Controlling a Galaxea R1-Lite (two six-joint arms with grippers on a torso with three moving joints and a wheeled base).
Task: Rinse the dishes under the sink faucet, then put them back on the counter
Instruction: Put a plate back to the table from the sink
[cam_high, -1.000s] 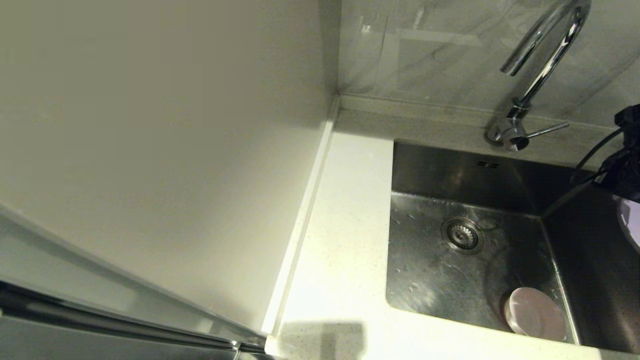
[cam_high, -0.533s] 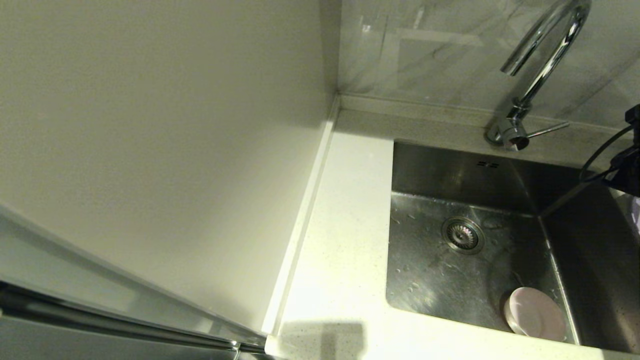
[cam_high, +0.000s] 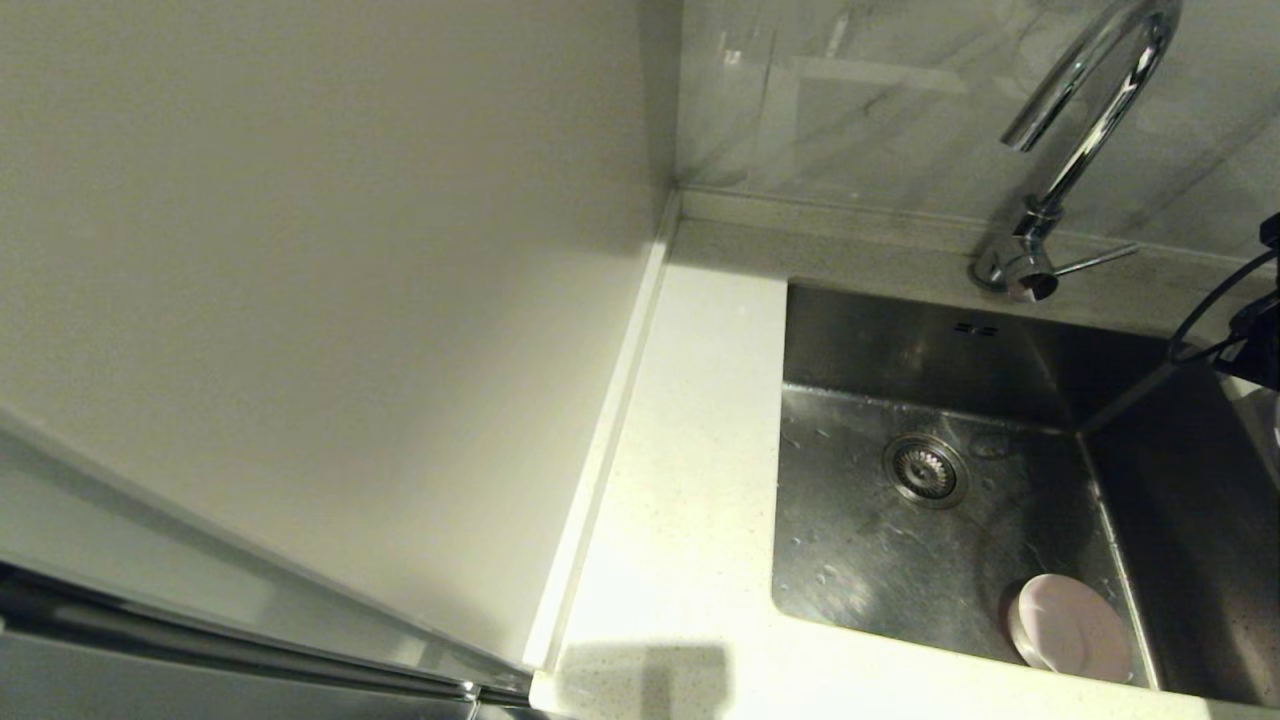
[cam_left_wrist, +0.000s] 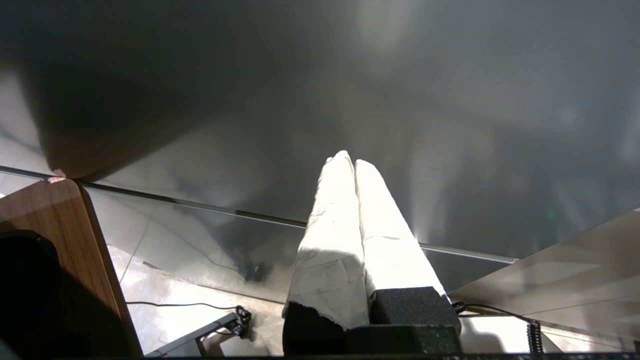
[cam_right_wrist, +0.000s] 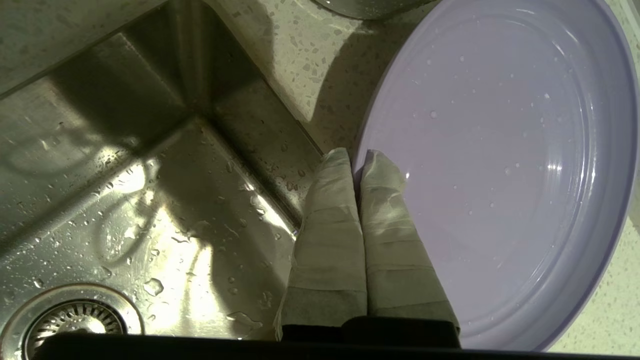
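Observation:
The lavender plate (cam_right_wrist: 500, 150), wet with droplets, hangs over the speckled white counter (cam_right_wrist: 310, 60) just beside the sink's (cam_right_wrist: 125, 200) corner. My right gripper (cam_right_wrist: 356, 157) is shut on its rim, one finger on each face. In the head view only the right arm (cam_high: 1262, 335) shows, at the far right edge. The pale pink bowl (cam_high: 1070, 628) lies upside down in the sink's (cam_high: 880, 560) near right corner. The chrome faucet (cam_high: 1090, 110) arches over the basin with no water running. The white mug is out of view. My left gripper (cam_left_wrist: 352, 161) is parked away from the sink, shut and empty.
The drain strainer (cam_high: 924, 468) sits mid-basin, and the steel is beaded with water. A strip of counter (cam_high: 690, 480) runs left of the sink against a pale wall. A grey round edge (cam_right_wrist: 370, 4) shows just beyond the plate.
My right arm has carried the plate further right, so the plate and most of the arm have slid out of the head view. The bowl has not moved.

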